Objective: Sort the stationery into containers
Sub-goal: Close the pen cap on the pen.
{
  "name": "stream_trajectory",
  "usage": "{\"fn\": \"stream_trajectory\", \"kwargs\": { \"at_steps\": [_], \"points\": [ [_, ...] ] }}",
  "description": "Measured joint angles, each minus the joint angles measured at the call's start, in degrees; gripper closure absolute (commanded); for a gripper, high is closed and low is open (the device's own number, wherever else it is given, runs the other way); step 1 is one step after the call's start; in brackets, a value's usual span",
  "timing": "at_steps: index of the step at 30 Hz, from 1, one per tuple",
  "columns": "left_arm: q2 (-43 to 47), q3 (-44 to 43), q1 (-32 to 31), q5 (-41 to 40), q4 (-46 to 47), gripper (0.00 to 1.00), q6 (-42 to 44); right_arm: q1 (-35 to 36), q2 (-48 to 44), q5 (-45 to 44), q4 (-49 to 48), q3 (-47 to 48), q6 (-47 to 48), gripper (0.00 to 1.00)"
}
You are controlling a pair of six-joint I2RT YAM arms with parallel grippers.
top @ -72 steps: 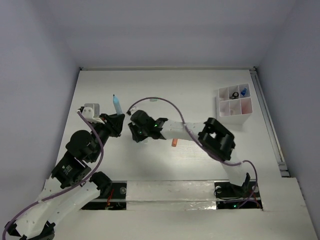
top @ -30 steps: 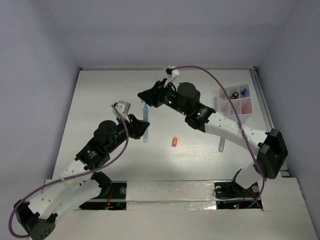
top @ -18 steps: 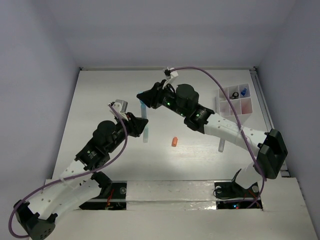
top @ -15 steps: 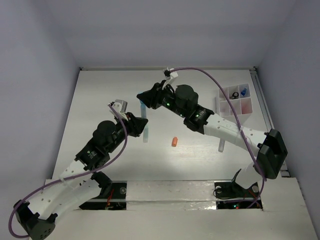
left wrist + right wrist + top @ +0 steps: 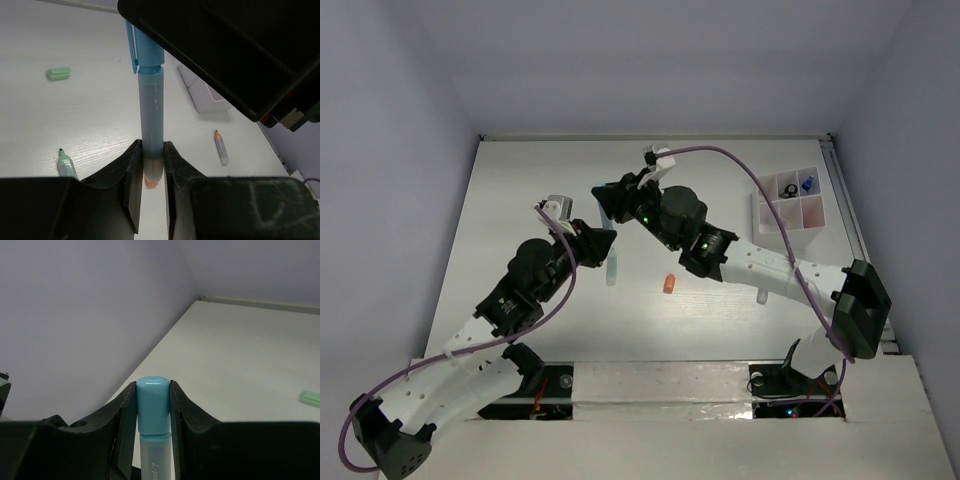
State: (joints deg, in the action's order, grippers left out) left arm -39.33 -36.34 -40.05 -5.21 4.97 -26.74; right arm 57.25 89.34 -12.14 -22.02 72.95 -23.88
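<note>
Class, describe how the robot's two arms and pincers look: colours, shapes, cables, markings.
The left arm and right arm are white boxy links joined by rounded black joint housings. A purple cable loops loosely along each. Small green lights glow on the right arm. The left pincer and right pincer each have two flat black fingers.

The blue pen (image 5: 151, 120) has its cap top covered by the right tool (image 5: 604, 203) in the left wrist view, and its barrel is cut off at the bottom edge in the right wrist view. Tray (image 5: 786, 238) contents are too small to be identified. The mint pen (image 5: 65, 164) is partly hidden behind the left tool (image 5: 152, 165).
</note>
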Motion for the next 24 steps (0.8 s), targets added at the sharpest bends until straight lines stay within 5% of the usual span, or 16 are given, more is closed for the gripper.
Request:
{"fn": "stream_trajectory", "kwargs": {
  "at_steps": [15, 24],
  "points": [
    [-1.42, -0.04, -0.39, -1.55, 1.03, 1.0, 1.09, 0.55, -0.22, -3.26, -2.95, -2.99, 0.04, 1.0],
    [-1.53, -3.19, -1.38, 0.07, -8.35, 1.0, 4.33, 0.52, -3.21, -0.9, -7.8, -11.1, -3.67, 1.0]
  ]
}}
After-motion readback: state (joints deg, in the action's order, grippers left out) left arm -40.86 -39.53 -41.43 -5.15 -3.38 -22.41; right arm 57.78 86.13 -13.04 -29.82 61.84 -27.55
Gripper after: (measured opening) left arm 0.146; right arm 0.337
